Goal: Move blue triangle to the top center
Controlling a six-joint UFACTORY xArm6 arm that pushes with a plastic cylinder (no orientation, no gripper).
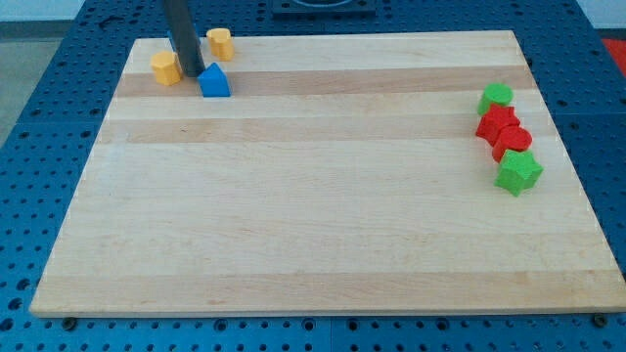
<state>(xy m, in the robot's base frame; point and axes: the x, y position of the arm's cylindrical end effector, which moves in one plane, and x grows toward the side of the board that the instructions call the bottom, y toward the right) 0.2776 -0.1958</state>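
The blue triangle (214,81) lies near the view's top left of the wooden board (323,225). My tip (191,74) is the lower end of the dark rod and stands just left of the blue triangle, touching or nearly touching its left side. A yellow block (166,68) lies just left of the rod. Another yellow block (219,43) lies above the blue triangle near the board's top edge.
At the view's right edge a cluster runs top to bottom: a green block (496,97), two red blocks (496,121) (513,141), and a green star-like block (518,172). The board rests on a blue perforated table (39,147).
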